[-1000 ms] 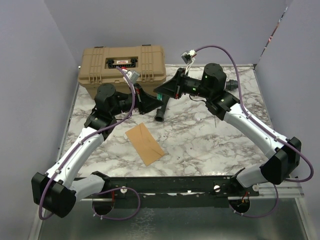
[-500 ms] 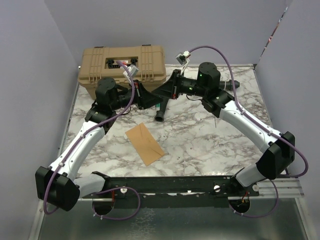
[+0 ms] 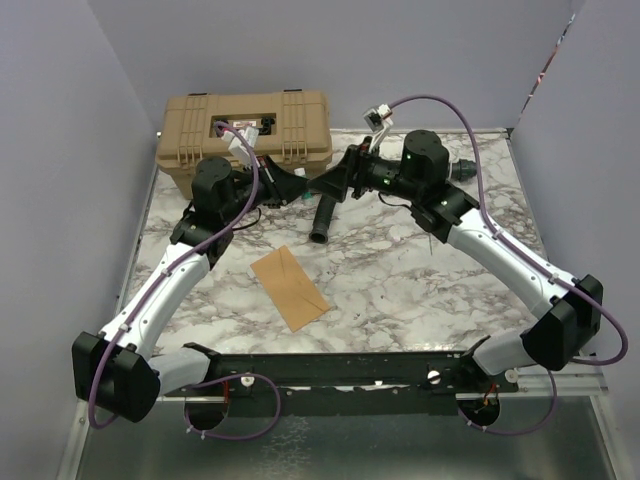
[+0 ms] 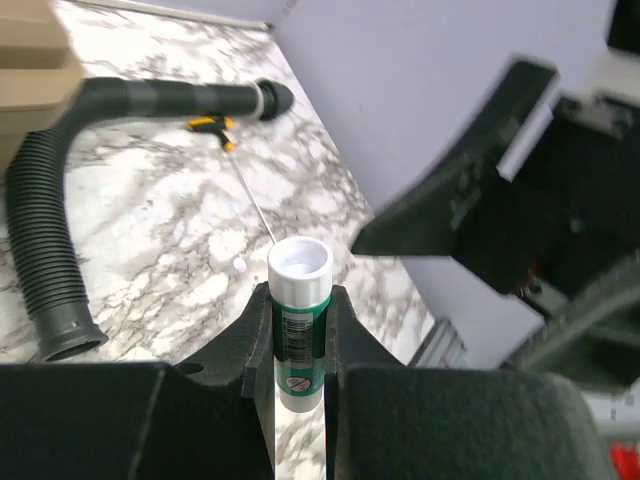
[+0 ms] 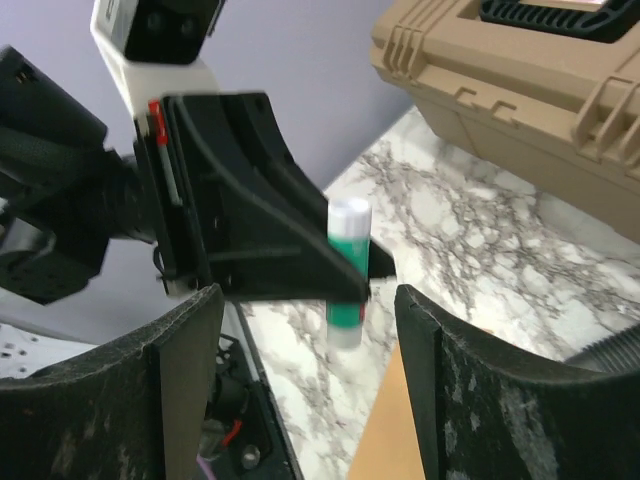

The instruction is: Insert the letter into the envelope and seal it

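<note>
The orange-tan envelope (image 3: 288,287) lies flat on the marble table in front of the arms, and its corner (image 5: 385,440) shows below the right gripper. The letter is out of view. My left gripper (image 3: 297,194) (image 4: 300,300) is raised behind the envelope, shut on a green glue stick (image 4: 299,320) (image 5: 347,270) with a white end. My right gripper (image 3: 322,184) (image 5: 308,295) faces it from the right. Its jaws stand wide open on either side of the stick's tip without touching it.
A tan toolbox (image 3: 245,130) (image 5: 520,80) stands at the back left, just behind the left gripper. A black ribbed hose (image 3: 322,220) (image 4: 40,230) lies on the table under the grippers. A thin tool with a yellow-black handle (image 4: 210,125) lies farther off.
My right gripper has gone from shut at the glue stick to wide open and drawn back slightly. The left gripper keeps hold of the stick. The envelope has not moved.
</note>
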Controlling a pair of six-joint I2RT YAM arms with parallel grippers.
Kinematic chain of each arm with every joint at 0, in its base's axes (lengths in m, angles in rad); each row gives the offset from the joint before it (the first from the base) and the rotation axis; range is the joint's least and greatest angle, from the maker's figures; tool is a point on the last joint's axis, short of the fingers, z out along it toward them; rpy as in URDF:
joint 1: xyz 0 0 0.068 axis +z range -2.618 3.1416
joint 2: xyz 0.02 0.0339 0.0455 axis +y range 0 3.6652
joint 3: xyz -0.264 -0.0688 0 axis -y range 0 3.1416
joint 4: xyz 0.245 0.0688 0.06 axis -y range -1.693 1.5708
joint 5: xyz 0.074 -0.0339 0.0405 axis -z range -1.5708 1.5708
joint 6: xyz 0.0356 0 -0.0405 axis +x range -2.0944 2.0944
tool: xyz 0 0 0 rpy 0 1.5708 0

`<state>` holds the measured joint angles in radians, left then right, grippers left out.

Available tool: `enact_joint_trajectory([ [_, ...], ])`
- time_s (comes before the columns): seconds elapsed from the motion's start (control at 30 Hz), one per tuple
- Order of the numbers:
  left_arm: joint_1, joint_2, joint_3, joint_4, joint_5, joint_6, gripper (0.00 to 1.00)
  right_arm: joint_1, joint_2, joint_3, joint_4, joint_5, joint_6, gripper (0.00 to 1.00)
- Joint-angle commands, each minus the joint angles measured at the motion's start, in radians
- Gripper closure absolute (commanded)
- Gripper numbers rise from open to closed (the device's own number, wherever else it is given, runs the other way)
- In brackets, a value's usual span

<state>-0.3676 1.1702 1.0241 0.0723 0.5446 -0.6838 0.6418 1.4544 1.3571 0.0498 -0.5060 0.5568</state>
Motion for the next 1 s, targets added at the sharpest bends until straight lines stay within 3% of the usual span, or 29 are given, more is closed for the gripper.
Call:
enact_joint_trajectory([
  [0.0,0.007,-0.027,-0.017,0.027,-0.272,-0.211,1.0,0.007,-0.028,-0.037,-0.097,0.042,-0.17,0.27],
  [0.17,0.007,-0.029,-0.006,0.022,-0.302,-0.308,1.0,0.024,0.021,0.031,-0.199,0.049,-0.282,0.27],
  [0.33,0.007,-0.01,0.003,-0.013,-0.293,-0.398,1.0,0.055,0.091,0.113,-0.231,0.083,-0.291,0.27],
  [0.53,0.007,0.0,0.0,-0.012,-0.282,-0.399,1.0,0.075,0.172,0.202,-0.263,0.119,-0.276,0.28],
  [0.63,0.007,-0.007,-0.003,-0.014,-0.282,-0.385,0.97,0.076,0.192,0.219,-0.263,0.139,-0.276,0.39],
  [0.73,0.007,-0.016,-0.02,-0.026,-0.294,-0.376,0.87,0.076,0.21,0.239,-0.262,0.138,-0.308,0.5],
  [0.97,0.025,-0.002,-0.022,-0.027,-0.217,-0.36,0.77,0.073,0.248,0.292,-0.305,0.107,-0.413,0.95],
])
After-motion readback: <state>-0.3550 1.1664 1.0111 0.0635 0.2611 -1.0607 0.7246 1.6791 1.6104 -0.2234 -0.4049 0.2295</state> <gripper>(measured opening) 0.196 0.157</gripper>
